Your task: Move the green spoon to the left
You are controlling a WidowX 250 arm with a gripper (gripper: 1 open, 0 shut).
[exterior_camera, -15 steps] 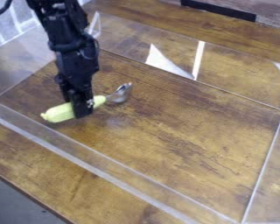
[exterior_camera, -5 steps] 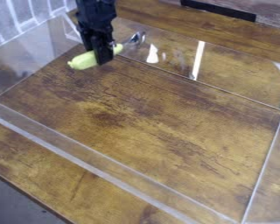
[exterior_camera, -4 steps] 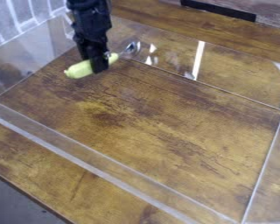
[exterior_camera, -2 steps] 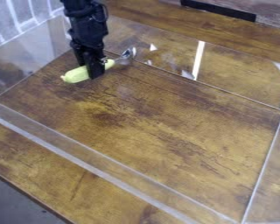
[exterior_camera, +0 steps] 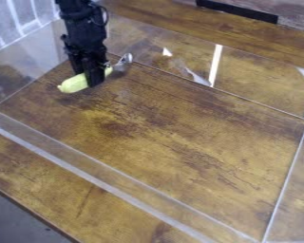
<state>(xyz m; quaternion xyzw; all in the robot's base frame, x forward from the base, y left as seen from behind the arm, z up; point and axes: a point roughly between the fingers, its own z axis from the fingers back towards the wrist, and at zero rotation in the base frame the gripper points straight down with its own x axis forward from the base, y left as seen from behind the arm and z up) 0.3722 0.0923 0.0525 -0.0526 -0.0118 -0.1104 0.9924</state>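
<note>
Overhead and slightly angled, one camera view only: a dark-stained wooden table [exterior_camera: 180, 123] with streaked grain and paler worn patches, fenced by a low clear acrylic wall [exterior_camera: 104, 180] catching white glare along its edges. Black, blocky gripper [exterior_camera: 88, 80] pointing straight down near the far left corner of the table, its dull matte body reaching out of the picture at the top. Jaws drawn in to a narrow gap and clamped across the green spoon [exterior_camera: 76, 83] at about the middle of its length. Thick, rounded yellow-green plastic handle jutting out toward the left edge, smooth and faintly glossy; shiny silver metal bowl [exterior_camera: 122, 62] poking out on the other side, toward the far edge, small and oval with a bright highlight. Spoon lying at a slant, low over the wood; whether resting on the surface or just clear of it cannot be told. Bright triangular reflections on the acrylic near the far edge [exterior_camera: 193, 71], well apart from the spoon.
</note>
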